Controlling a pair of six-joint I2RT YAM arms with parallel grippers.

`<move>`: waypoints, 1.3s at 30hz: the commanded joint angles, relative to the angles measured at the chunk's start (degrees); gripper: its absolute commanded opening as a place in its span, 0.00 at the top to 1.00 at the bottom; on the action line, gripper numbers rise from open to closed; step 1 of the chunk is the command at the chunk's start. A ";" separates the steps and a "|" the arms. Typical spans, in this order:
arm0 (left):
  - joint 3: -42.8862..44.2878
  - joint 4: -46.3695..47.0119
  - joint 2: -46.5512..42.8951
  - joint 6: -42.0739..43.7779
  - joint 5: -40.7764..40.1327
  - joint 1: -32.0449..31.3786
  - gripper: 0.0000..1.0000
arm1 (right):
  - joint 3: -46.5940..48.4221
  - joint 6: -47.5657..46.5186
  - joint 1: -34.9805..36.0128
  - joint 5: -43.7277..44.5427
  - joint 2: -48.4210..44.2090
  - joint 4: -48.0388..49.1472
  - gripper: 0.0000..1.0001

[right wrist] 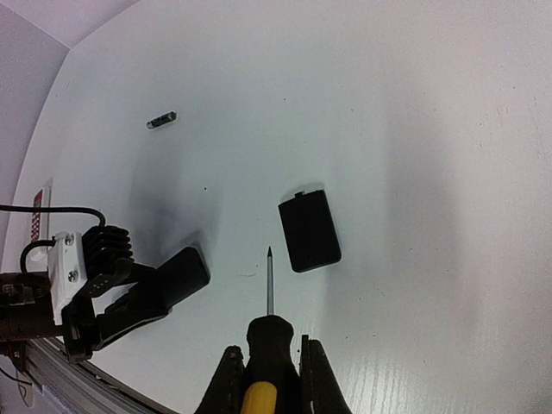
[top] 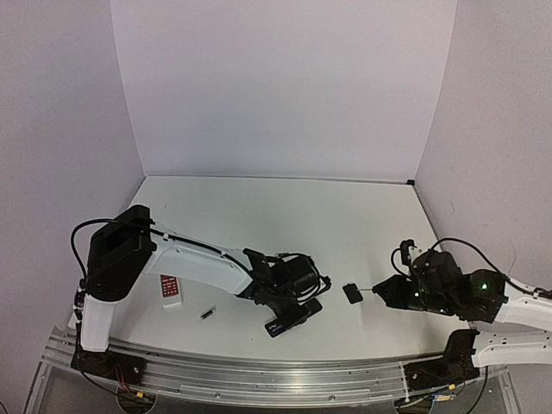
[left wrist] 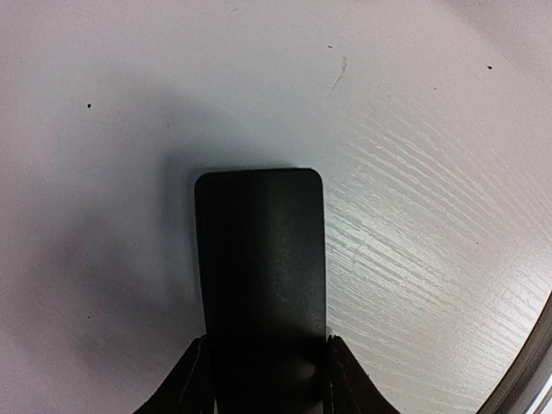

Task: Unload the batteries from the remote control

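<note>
My left gripper is shut on a black remote control, held low over the table near the front middle. In the left wrist view the remote fills the gap between the fingers, plain side up. One slim dark battery with light ends lies on the table to the left, also in the right wrist view. Other batteries are out of view. My right gripper is shut on a yellow-and-black screwdriver, tip pointing toward the cover.
A small flat black cover lies on the table between the two grippers, just left of the screwdriver tip. A small red-and-white remote lies near the left arm. The metal rail runs along the front edge.
</note>
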 commanded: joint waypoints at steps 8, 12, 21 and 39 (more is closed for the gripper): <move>1.03 3.13 -1.04 -9.35 -8.00 -0.26 0.89 | 1.41 1.05 -0.05 2.48 -0.47 -0.05 1.00; -1.86 10.69 -6.96 -11.42 -10.99 0.13 0.91 | 1.49 1.14 -0.03 2.86 -1.46 -0.05 1.00; -11.96 24.28 -16.48 -16.80 -15.83 2.79 0.99 | 1.49 1.53 -0.02 3.58 -1.71 -0.05 1.00; -52.29 105.38 -24.32 -34.83 11.94 23.78 1.00 | 1.82 0.52 -0.01 3.47 -2.78 -0.05 1.00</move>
